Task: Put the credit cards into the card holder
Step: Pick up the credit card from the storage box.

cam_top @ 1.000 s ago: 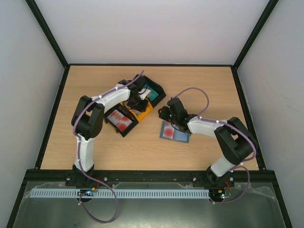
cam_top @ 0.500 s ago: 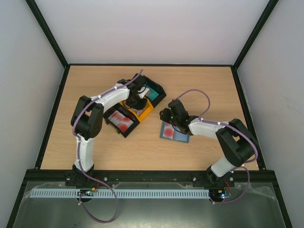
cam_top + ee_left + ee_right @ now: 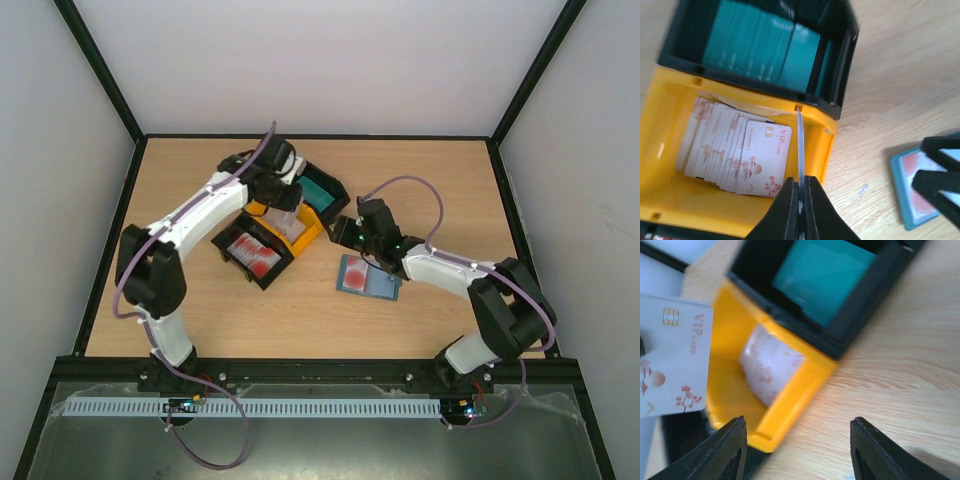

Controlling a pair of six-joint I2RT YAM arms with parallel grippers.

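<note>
- The left gripper (image 3: 800, 192) is pinching one credit card (image 3: 800, 145) between fully closed jaws. The left wrist view is showing this card edge-on, as a thin upright line above the right wall of the yellow tray (image 3: 822, 155).
- The right wrist view is showing the same card face-on at its left edge: white, with a gold chip, "VIP card" lettering and pink blossoms.
- The right gripper (image 3: 799, 420) is hovering with its jaws spread wide and nothing between them, over bare wood beside the yellow tray's corner.
- The card holder (image 3: 368, 277) is lying open and flat on the table (image 3: 200, 310), with reddish print showing on one half, just beside the right gripper. The left wrist view is catching only its corner, partly behind the right gripper's black fingers (image 3: 940, 175).
- The fanned credit cards (image 3: 735, 150) are resting inside the yellow tray.
- Only the top view is showing the red-printed cards (image 3: 255, 257) in a separate black tray (image 3: 228, 262).
- The teal card stack (image 3: 765, 45) is sitting in the rear black tray (image 3: 842, 65), which is touching the yellow tray.
- A strip of bare wood is separating the yellow tray from the card holder, and the table edges are lying well apart from both.
</note>
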